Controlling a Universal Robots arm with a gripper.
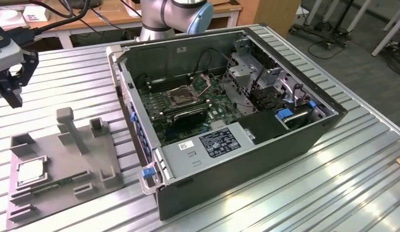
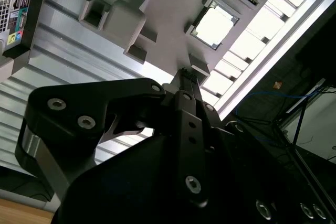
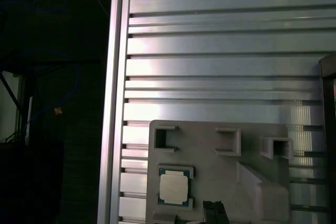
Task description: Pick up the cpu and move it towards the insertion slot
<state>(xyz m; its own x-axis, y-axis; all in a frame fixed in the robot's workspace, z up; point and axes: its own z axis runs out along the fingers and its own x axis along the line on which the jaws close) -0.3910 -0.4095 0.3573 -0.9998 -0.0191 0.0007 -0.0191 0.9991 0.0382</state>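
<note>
The cpu [image 1: 29,171] lies flat in a square recess of the grey plastic tray [image 1: 64,164], at the exterior view's lower left. Both wrist views show the cpu [image 2: 215,24] [image 3: 175,188] with its pale metal top up and nothing touching it. My gripper [image 1: 14,101] hangs well above the table, behind the tray, and holds nothing. Its fingertips [image 3: 215,211] stand together, shut, a little to one side of the cpu. The insertion slot [image 1: 182,96] sits on the green motherboard inside the open computer case [image 1: 251,159].
A green memory stick [image 1: 54,184] lies in the tray near the cpu, among upright grey posts [image 1: 66,125]. The ribbed aluminium table [image 3: 220,51] ends at an edge [image 3: 113,103] close to the tray. The case's walls rise around the motherboard.
</note>
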